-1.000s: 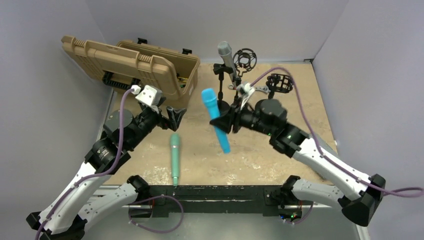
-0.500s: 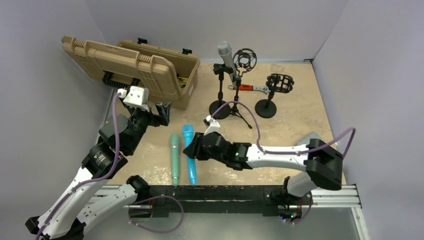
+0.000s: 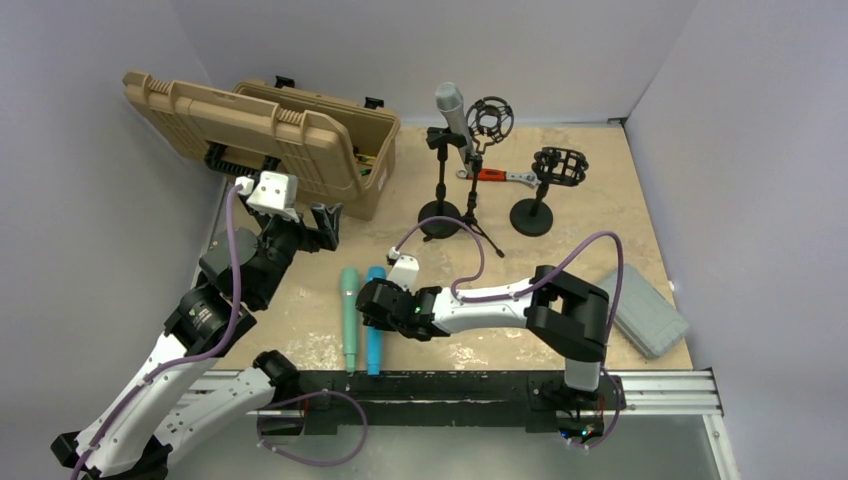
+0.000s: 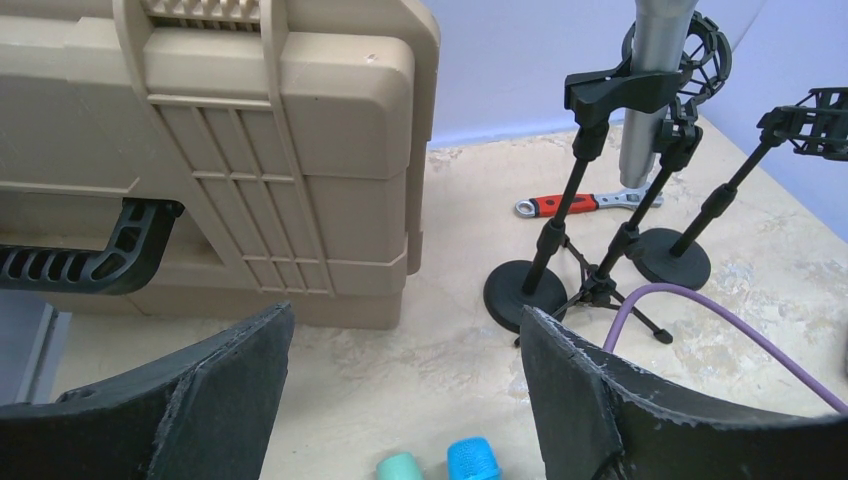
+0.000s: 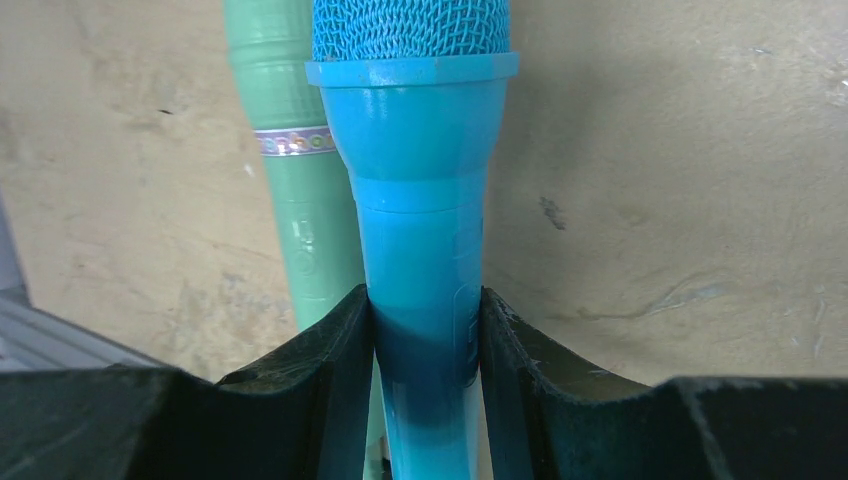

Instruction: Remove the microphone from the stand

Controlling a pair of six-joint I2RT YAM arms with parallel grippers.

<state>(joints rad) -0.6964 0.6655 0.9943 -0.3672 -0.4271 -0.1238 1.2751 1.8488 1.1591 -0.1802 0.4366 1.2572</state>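
Note:
My right gripper (image 3: 372, 305) (image 5: 425, 330) is shut on a blue microphone (image 3: 375, 320) (image 5: 420, 200), low over the table's near part. A green microphone (image 3: 349, 315) (image 5: 290, 180) lies right beside it on its left. A grey microphone (image 3: 450, 108) (image 4: 655, 70) stays clipped in a black stand (image 3: 440, 190) (image 4: 560, 230) at the back. Two more stands with empty shock mounts stand near it (image 3: 488, 120) (image 3: 555, 170). My left gripper (image 3: 325, 222) (image 4: 400, 400) is open and empty, above the table near the case.
An open tan case (image 3: 270, 130) (image 4: 250, 150) stands at the back left. A red-handled wrench (image 3: 495, 176) (image 4: 575, 203) lies behind the stands. A grey box (image 3: 650, 318) lies at the right near edge. A purple cable (image 3: 590, 245) loops over the right arm.
My right gripper has carried the blue microphone from mid-air by the stands down and left, to beside the green microphone. My left gripper drew back towards the case.

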